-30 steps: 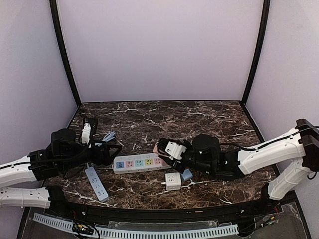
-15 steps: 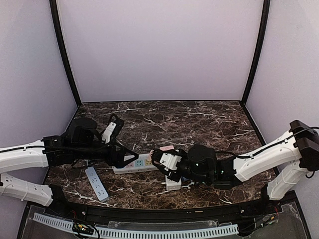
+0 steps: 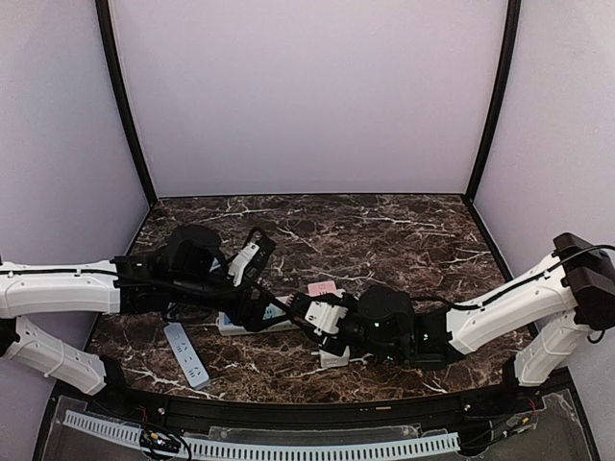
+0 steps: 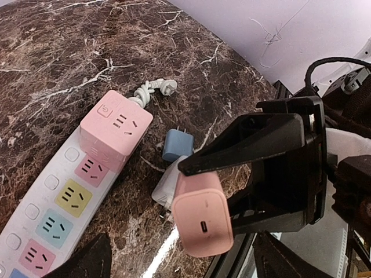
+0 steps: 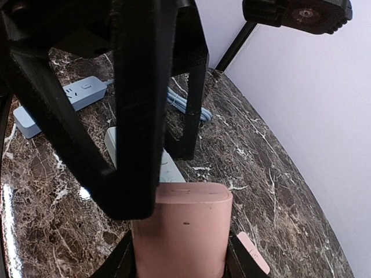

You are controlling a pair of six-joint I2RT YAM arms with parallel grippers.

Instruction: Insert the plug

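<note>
While the right hand (image 4: pixel 207 197) grips the pink plug (image 4: pixel 203 220) tight between its two black fingers, the left hand (image 4: pixel 185 267) is spread wide and holds nothing. The two hands meet nose to nose above the surface (image 4: pixel 58 58). In the right wrist view the plug stands straight up out of its own hand, and the other hand's black fingers sit just over its top. I cannot tell if they touch it.

The power strip (image 4: pixel 58 214) lies flat below and to the left of the plug in the left wrist view. Its long side runs from the near corner up to a pink cube (image 4: pixel 116 130) at its far end. So the plug has to go down and to that side to reach an open hole. The plug's metal pins are hidden, so which way they point is a guess.

The plug is a smooth block with round corners and a tiny slot on its face. It looks like hard plastic and may slip. The strip is white with bright square patches in yellow, blue and pink. The surface is dark, shiny stone with white veins. A small blue plug (image 4: pixel 177 145) and a white plug (image 4: pixel 165 188) lie loose beside the strip, and a curly white cord (image 4: pixel 153 90) trails off past the cube.
</note>
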